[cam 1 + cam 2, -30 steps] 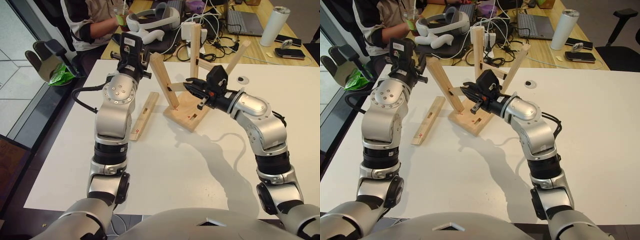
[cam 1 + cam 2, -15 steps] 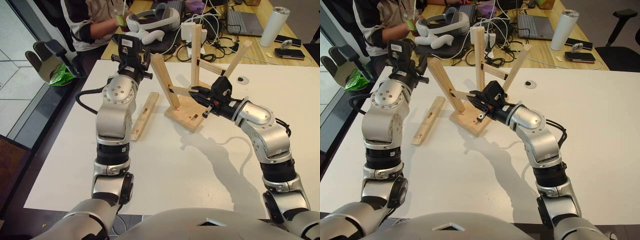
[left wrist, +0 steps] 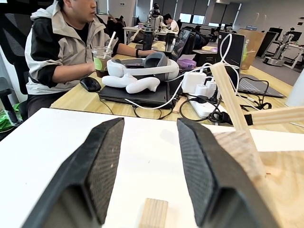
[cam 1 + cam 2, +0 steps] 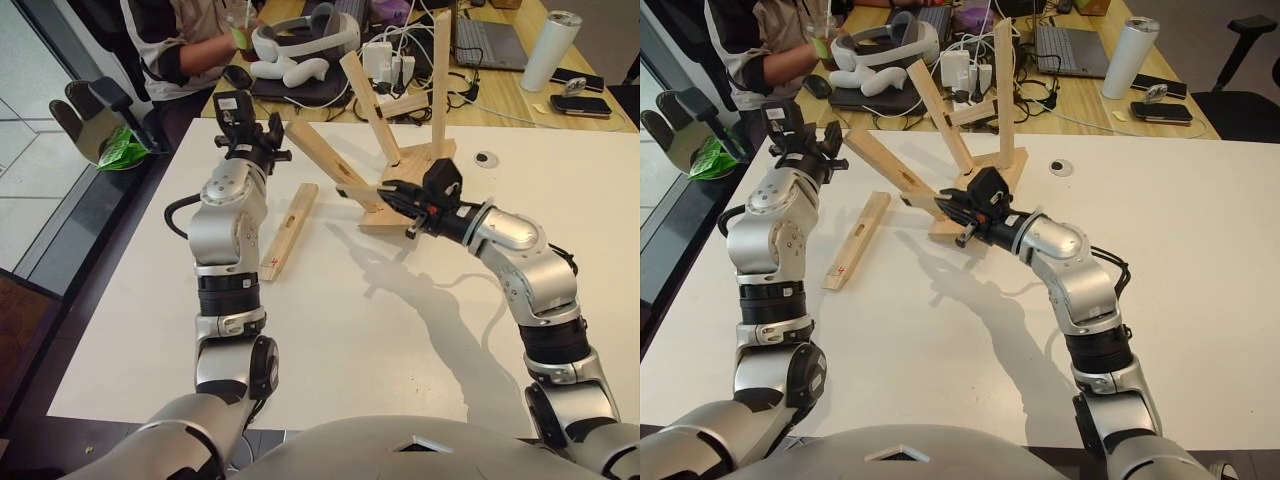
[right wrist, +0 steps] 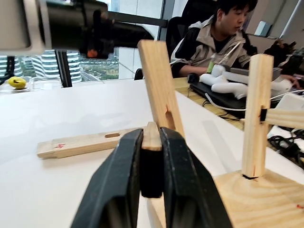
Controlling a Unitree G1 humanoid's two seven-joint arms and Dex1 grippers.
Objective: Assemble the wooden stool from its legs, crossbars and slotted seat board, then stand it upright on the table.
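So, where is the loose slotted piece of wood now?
In the left eye view the loose slotted piece lies flat on the white table, on the robot's left side, just left of the partly built stool.

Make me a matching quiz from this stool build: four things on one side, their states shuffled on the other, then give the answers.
Things:
1. left gripper
2. right gripper
3. loose leg
4. seat board

States:
A. shut on a crossbar
B. lying flat on the table
C. open
D. tilted up

Pairs: 1-C, 2-A, 3-B, 4-D
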